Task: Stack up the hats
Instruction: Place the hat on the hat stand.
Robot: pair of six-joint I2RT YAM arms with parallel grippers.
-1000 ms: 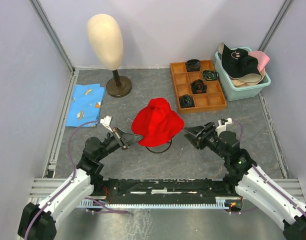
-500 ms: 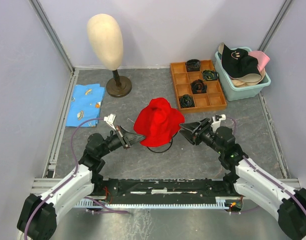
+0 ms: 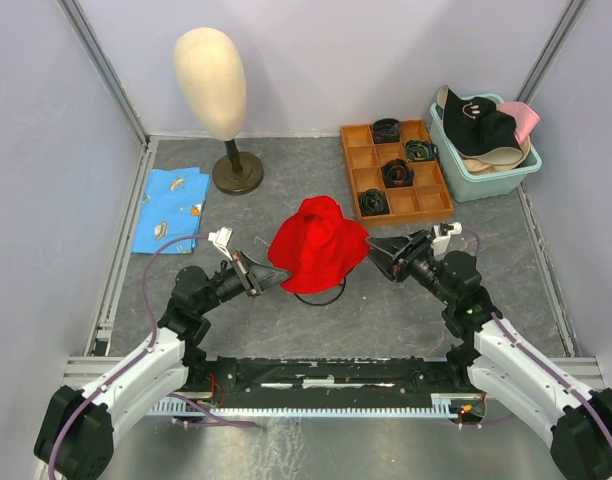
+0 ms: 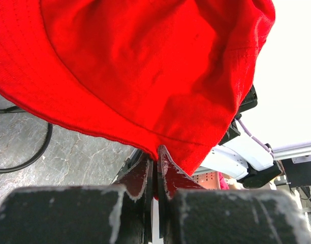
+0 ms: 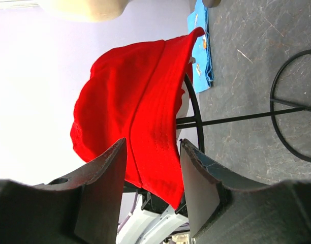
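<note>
Left gripper [image 3: 271,281] is pinching the brim of the red hat [image 3: 316,245], which sits on a wire stand [image 3: 331,296] in the middle of the worktop [image 3: 296,180]. Right gripper [image 3: 376,254] has its 2 fingers spread around the opposite brim. Other hats [image 3: 481,125] lie in the teal tub [image 3: 486,182].

The red hat [image 3: 316,255] on its wire stand [image 5: 237,119] blocks mid-frame, with left gripper [image 3: 274,281] and right gripper [image 3: 376,254] hemming it in on either side. Bare table [image 3: 286,180] opens above it, between mannequin head [image 3: 210,80] upper left and wooden tray [image 3: 394,172] upper right.
</note>
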